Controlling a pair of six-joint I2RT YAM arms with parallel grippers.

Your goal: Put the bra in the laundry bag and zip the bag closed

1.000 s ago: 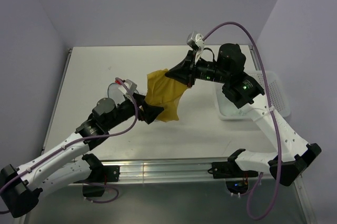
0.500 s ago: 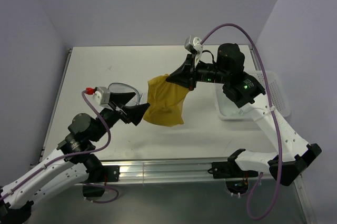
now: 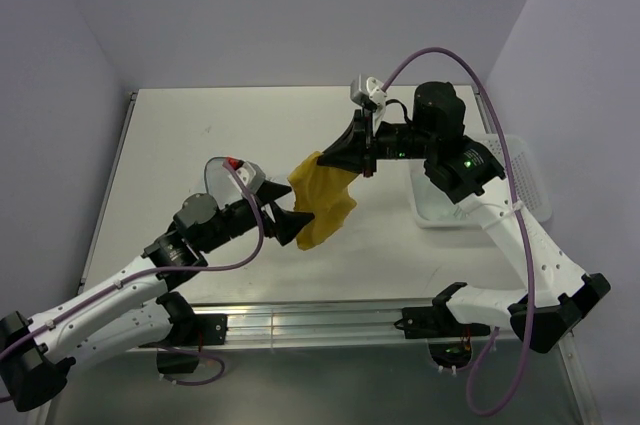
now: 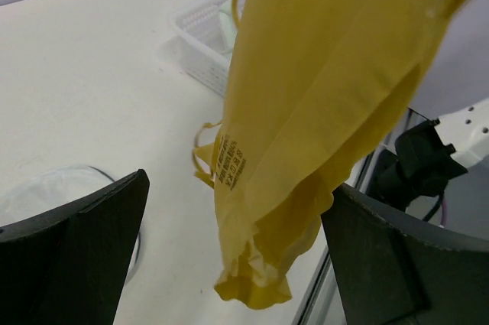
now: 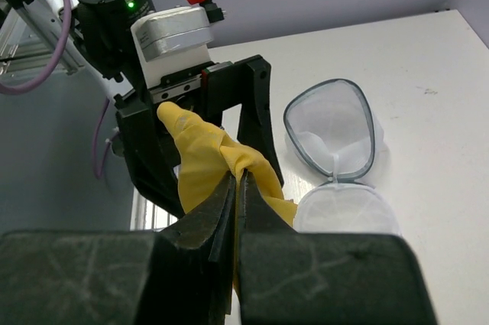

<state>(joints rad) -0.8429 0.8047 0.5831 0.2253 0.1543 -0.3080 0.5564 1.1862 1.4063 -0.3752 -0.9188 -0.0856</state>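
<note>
The yellow bra (image 3: pixel 322 201) hangs bunched above the table, with my right gripper (image 3: pixel 356 157) shut on its top edge (image 5: pixel 238 180). My left gripper (image 3: pixel 291 226) is open, its black fingers (image 4: pixel 84 248) standing on either side of the bra's (image 4: pixel 306 111) lower end without touching it. In the right wrist view the bra (image 5: pixel 205 158) drapes between the left gripper's fingers (image 5: pixel 256 111). The laundry bag (image 5: pixel 333 132) lies unzipped on the table, both white mesh halves spread flat. From above, the laundry bag (image 3: pixel 220 177) is partly hidden behind the left wrist.
A white perforated basket (image 3: pixel 536 171) stands at the table's right edge under the right arm, and it also shows as the basket (image 4: pixel 200 43) behind the bra. A purple cable arcs over the right arm. The table's front rail runs along the near edge.
The left arm pulled back to the left, then came forward again, and its open jaws now flank the bra's lower end. The bra went from spread wide to a narrower hanging bunch.
</note>
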